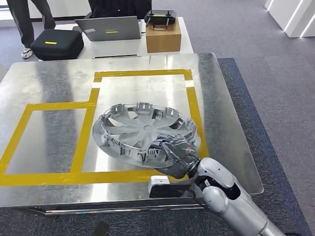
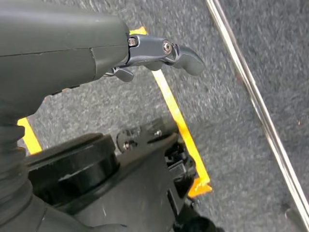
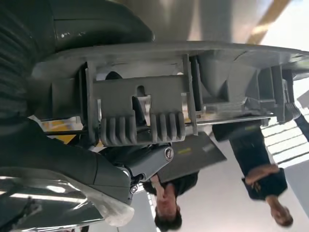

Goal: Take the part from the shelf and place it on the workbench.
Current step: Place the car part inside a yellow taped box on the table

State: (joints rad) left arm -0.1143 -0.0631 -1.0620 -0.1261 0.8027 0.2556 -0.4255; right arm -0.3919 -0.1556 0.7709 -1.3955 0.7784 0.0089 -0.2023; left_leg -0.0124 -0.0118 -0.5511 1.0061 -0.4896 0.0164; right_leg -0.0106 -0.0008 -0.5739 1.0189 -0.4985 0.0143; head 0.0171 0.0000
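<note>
The part is a grey plastic wheel cover (image 1: 142, 132), lying inner side up, slightly tilted, on the metal workbench (image 1: 55, 83) inside the right yellow-taped square. My right hand (image 1: 179, 155) grips its near right rim, fingers over the edge. In the right wrist view the cover's ribbed rim and clips (image 3: 146, 104) pass between the thumb and fingers (image 3: 146, 164) of that hand. My left hand (image 2: 109, 53) hangs beside my body over grey carpet, its fingers (image 2: 171, 50) stretched out with nothing in them.
Yellow tape (image 1: 87, 123) marks two squares on the bench. Behind it a white table carries a laptop (image 1: 110, 28), a black case (image 1: 55, 44) and a cardboard box (image 1: 163, 35) with a controller on top. People stand at the back (image 1: 26, 19). Carpet lies to the right.
</note>
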